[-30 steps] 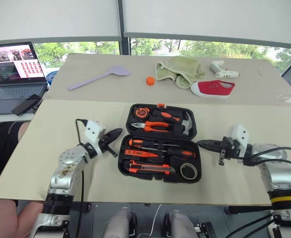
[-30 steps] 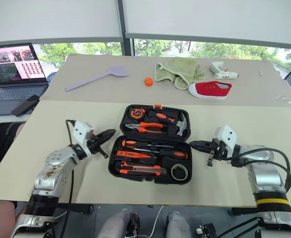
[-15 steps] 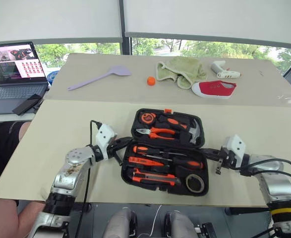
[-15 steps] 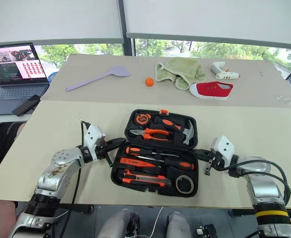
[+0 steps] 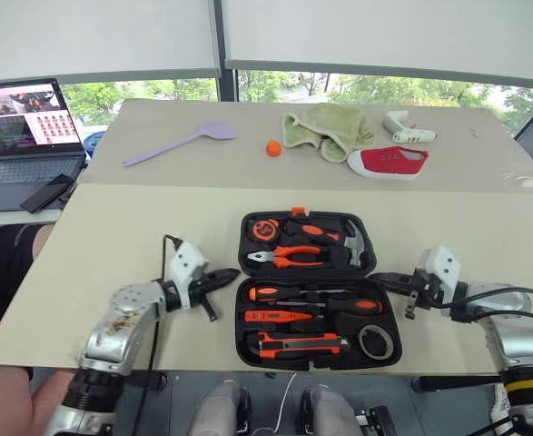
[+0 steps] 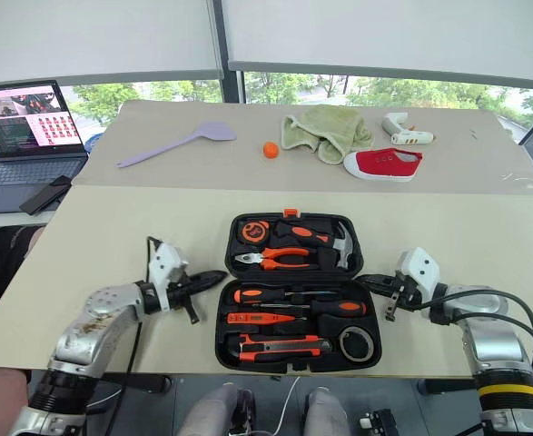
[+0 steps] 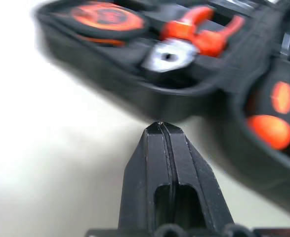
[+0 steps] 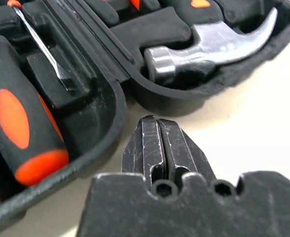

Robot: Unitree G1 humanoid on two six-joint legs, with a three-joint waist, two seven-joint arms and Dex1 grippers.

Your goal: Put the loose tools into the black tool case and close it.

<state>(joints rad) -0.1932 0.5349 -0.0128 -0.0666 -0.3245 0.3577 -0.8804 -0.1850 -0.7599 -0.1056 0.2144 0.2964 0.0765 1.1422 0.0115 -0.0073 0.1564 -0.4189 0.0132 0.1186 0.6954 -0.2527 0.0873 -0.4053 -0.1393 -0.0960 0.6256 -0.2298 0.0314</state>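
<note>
My left gripper (image 5: 232, 272) sits pinched together, empty, at the black tool case's (image 5: 316, 341) nine o'clock edge. My right gripper (image 5: 378, 278), also pressed together and empty, sits at its three o'clock. Case lies open, tools seated inside.

The two eye views look forward and down from the head over the same table (image 5: 112, 236), both taking in the open tool case (image 5: 316, 282). Each wrist view sits low and close beside one end of that case, facing it along its own fingers.
</note>
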